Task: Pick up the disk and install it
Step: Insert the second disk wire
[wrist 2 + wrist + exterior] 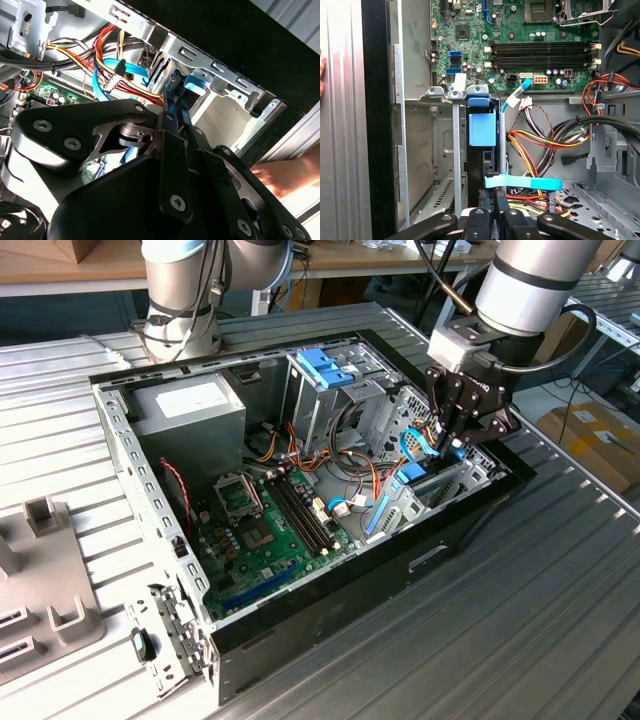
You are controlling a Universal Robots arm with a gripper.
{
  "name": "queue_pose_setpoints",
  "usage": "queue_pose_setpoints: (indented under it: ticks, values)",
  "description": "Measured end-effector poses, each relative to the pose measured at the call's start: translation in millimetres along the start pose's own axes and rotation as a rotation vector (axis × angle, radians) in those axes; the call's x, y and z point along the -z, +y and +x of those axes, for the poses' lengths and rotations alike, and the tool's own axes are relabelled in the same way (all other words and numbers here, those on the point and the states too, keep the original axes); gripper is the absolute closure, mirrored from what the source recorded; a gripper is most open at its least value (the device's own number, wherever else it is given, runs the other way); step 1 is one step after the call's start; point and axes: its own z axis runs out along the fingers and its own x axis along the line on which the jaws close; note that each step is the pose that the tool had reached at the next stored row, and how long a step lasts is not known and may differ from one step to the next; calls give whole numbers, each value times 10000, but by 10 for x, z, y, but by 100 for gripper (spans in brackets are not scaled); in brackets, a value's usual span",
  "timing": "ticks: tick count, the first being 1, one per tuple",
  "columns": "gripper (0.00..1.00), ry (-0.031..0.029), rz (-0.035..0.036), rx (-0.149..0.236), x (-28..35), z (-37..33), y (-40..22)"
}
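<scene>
Exterior view: gripper down in the front bay with the disk

Looks onto a ribbed metal table (560,620) carrying an open computer case (330,630). Shows inside it a grey power-supply box (190,405) toward 11 o'clock, a metal cage with a blue top (325,370) near 12, and a green motherboard (270,530) around the middle. Finds the gripper (455,445) at the case's 3 o'clock side, lowered among the drive-bay rails.

In the first wrist view, catches the gripper (494,197) nearly closed, pinching the edge of a thin dark slab, taken to be the disk (479,170). Places that slab edge-on between two silver rails, capped by a blue tab (482,129) and apparently partway into the slot. Crosses just in front of the fingers with a flat blue cable (520,182).

In the second wrist view, confirms the narrow pinch (172,100) and a person's hand (280,175) resting just outside the case wall.

Risks, as judgement: could jam the disk against a rail if tilted, snag or crush the blue cable and nearby wire bundle if pressed on, or slip from so slim a grip under sideways load.
</scene>
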Motion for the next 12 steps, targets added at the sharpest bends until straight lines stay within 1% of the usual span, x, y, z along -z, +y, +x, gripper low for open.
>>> queue_pose_setpoints:
  ticks: [4, 5, 8, 10, 11, 12]
  values:
    - [83, -14, 0, -1, -9, 0, 0]
    - [70, -5, 0, 0, -4, 0, 0]
    - [70, 0, 0, 0, 4, 0, 0]
    - [70, -3, 0, -1, 47, 3, -2]
    - [70, -2, 0, 0, 89, 6, -3]
    - [70, -3, 0, 0, 112, 7, -4]
